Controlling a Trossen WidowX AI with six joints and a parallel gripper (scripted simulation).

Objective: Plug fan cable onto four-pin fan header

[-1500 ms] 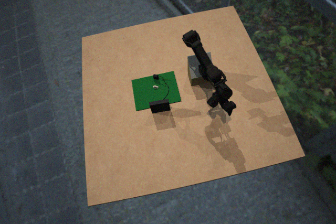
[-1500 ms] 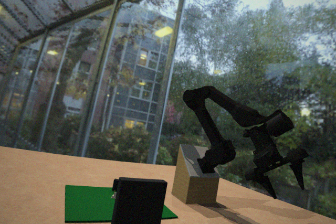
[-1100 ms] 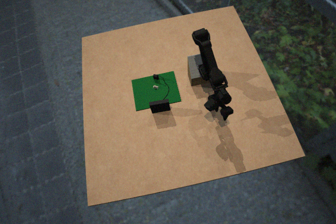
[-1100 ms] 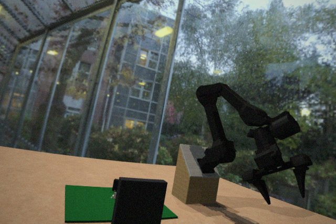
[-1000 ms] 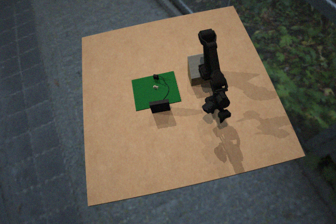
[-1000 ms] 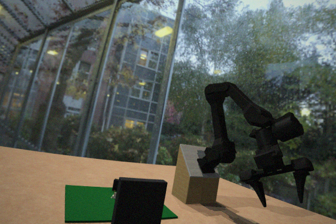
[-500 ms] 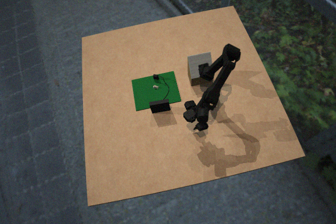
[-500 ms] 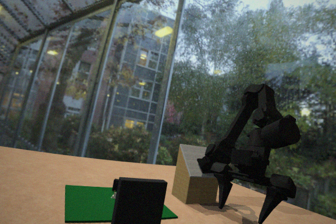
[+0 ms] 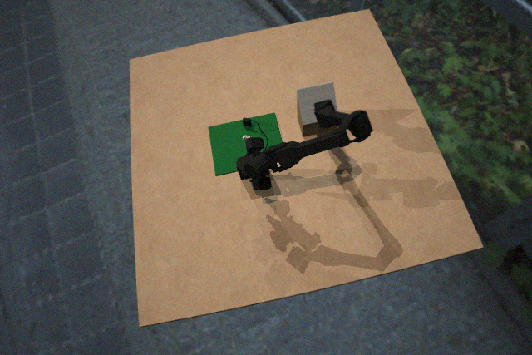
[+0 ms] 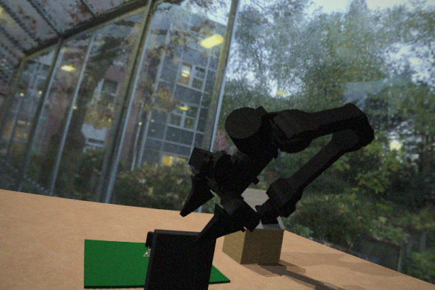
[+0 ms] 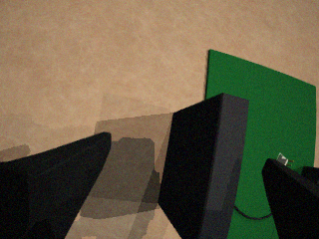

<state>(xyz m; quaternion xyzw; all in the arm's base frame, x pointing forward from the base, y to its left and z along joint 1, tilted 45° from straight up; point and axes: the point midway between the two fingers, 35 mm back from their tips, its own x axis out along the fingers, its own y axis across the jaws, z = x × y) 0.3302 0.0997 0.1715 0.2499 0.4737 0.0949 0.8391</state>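
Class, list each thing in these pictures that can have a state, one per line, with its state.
hand: open, empty, above the fan
fan: standing upright at the board's edge, untouched
plug: lying on the board, not on the header
cable: slack, running across the board
fan header: nothing plugged on
board: flat on the table

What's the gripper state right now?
Gripper: open, jaws wide, holding nothing, above the fan.
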